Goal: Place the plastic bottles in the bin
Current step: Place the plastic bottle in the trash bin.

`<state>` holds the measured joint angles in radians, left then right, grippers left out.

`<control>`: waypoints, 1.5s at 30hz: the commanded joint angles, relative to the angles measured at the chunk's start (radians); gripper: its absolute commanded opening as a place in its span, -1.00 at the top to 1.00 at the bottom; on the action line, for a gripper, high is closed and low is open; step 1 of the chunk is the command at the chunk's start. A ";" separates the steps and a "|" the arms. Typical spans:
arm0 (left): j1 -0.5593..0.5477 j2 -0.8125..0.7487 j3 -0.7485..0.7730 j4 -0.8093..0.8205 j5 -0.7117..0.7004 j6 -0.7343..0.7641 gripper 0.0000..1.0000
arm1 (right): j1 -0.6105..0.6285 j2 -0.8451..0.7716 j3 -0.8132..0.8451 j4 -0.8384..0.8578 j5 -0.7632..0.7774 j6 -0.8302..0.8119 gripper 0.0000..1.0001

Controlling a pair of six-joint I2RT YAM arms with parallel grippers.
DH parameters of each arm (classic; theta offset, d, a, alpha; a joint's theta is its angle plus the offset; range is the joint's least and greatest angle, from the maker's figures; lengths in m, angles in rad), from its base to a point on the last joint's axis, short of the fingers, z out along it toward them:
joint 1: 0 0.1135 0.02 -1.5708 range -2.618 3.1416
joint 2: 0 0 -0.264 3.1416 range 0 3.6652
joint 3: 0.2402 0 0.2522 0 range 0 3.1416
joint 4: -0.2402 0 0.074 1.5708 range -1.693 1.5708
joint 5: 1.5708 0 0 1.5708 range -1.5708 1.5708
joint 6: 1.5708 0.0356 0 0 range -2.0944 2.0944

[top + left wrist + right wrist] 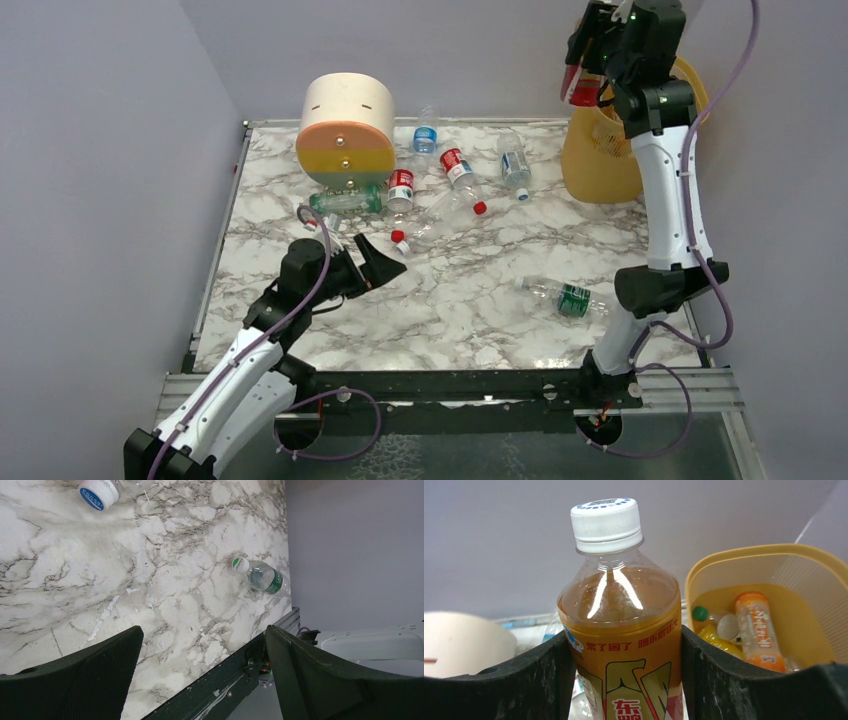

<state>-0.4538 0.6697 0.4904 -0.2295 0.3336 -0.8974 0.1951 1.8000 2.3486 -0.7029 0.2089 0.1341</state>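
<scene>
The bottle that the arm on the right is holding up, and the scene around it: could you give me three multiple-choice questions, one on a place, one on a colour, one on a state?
1. Where is the bottle in the right gripper?
A) on the floor
B) held in the air near the bin
C) inside the bin

2. What colour is its cap?
A) red
B) green
C) white

3. How is the left gripper?
A) open and empty
B) shut on a bottle
C) shut on nothing

Answers:
1 B, the jaws clasp it, with the bin's rim just beside.
2 C, the right wrist view shows a white cap.
3 A, its jaws stand wide apart over bare table.
</scene>
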 commanded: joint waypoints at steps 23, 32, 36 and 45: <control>-0.006 0.069 0.040 0.055 0.036 0.026 -0.98 | -0.301 0.087 -0.072 0.219 0.129 0.177 -0.19; -0.005 0.071 0.043 0.054 0.045 0.032 -0.98 | -0.307 0.166 -0.016 0.138 0.096 0.213 -0.98; -0.005 0.071 0.047 0.052 0.044 0.034 -0.98 | -0.307 0.148 -0.030 0.143 0.072 0.224 -0.99; -0.005 0.091 0.045 0.088 0.064 0.042 -0.98 | -0.307 0.030 -0.085 0.134 -0.059 0.247 -0.99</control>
<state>-0.4538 0.7513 0.4995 -0.2008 0.3553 -0.8768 -0.1059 1.9400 2.2868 -0.5678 0.2497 0.3553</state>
